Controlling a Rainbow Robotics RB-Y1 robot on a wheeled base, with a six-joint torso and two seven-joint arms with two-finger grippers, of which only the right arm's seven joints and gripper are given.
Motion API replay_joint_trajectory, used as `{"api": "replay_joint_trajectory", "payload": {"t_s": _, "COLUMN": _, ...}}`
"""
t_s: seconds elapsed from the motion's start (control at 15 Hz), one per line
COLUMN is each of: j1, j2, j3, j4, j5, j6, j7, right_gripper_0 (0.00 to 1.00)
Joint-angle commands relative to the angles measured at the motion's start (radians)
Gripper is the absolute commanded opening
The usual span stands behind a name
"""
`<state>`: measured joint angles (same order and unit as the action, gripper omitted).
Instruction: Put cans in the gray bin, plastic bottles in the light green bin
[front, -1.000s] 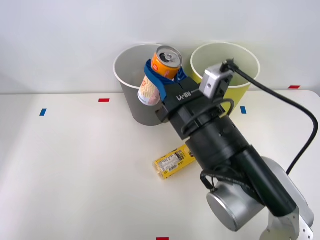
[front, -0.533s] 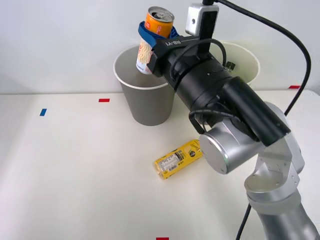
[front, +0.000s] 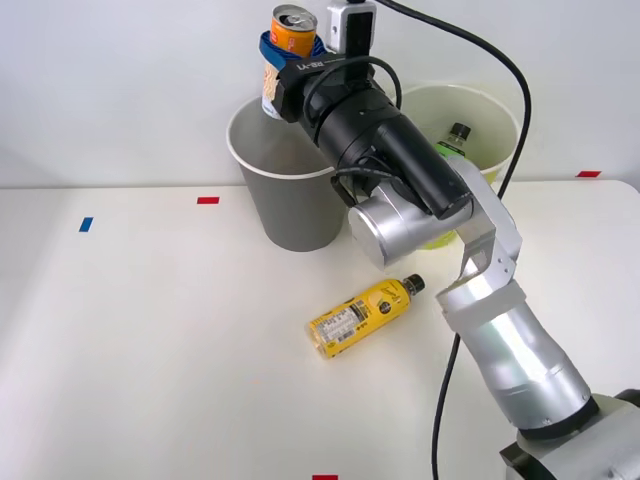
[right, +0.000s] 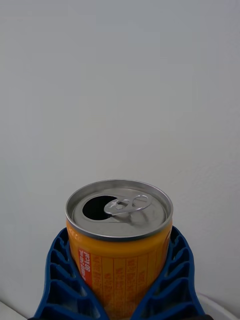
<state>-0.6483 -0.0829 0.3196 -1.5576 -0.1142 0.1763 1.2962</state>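
1. One table (front: 150, 380), white, with small red and blue tape marks along its edges.
2. One right arm (front: 420, 190), black and silver, reaching from the front view's lower right up and over the bins, a black cable looping beside it.
3. Two bins at the far side of the table, side by side. The gray bin (front: 290, 205) stands on the left with its white rim open to view; the green bin (front: 500, 120) stands on its right, partly behind the arm.
4. Two bottles. The yellow bottle (front: 362, 315) lies on its side on the table in front of the bins, black cap pointing toward the arm's side, apart from both bins. The clear bottle (front: 455, 138) with the green label sits inside the green bin, its black cap showing above the arm.
5. One can (front: 285, 45), orange with pale lower sides, held upright above the gray bin's rim, over its back-left part. In the wrist view the can (right: 120, 240) shows a silver top with the tab pulled and the mouth open.
6. One gripper (front: 287, 62), closed around the can: the blue ribbed fingers (right: 60, 280) hug its sides left and right, pressed against the orange wall at about mid-height, bending around the can.
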Motion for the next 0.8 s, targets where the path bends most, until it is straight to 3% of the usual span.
{"api": "replay_joint_trajectory", "payload": {"t_s": 0.07, "j1": -0.024, "j2": -0.001, "j3": -0.001, "j4": 0.048, "j5": 0.039, "j6": -0.015, "j7": -0.008, "right_gripper_0": 0.01}}
{"api": "replay_joint_trajectory", "payload": {"t_s": 0.13, "j1": -0.024, "j2": 0.000, "j3": -0.001, "j4": 0.048, "j5": 0.039, "j6": -0.015, "j7": -0.009, "right_gripper_0": 0.07}}
{"api": "replay_joint_trajectory", "payload": {"t_s": 0.2, "j1": -0.024, "j2": 0.003, "j3": -0.001, "j4": 0.048, "j5": 0.047, "j6": -0.015, "j7": -0.009, "right_gripper_0": 0.57}}
{"api": "replay_joint_trajectory", "payload": {"t_s": 0.27, "j1": -0.024, "j2": 0.003, "j3": -0.001, "j4": 0.048, "j5": 0.048, "j6": -0.015, "j7": -0.009, "right_gripper_0": 1.00}}
{"api": "replay_joint_trajectory", "payload": {"t_s": 0.6, "j1": -0.011, "j2": -0.018, "j3": 0.013, "j4": 0.047, "j5": 0.048, "j6": -0.026, "j7": -0.003, "right_gripper_0": 1.00}}
{"api": "replay_joint_trajectory", "payload": {"t_s": 0.8, "j1": 0.073, "j2": -0.061, "j3": 0.013, "j4": 0.047, "j5": 0.056, "j6": -0.219, "j7": 0.000, "right_gripper_0": 1.00}}
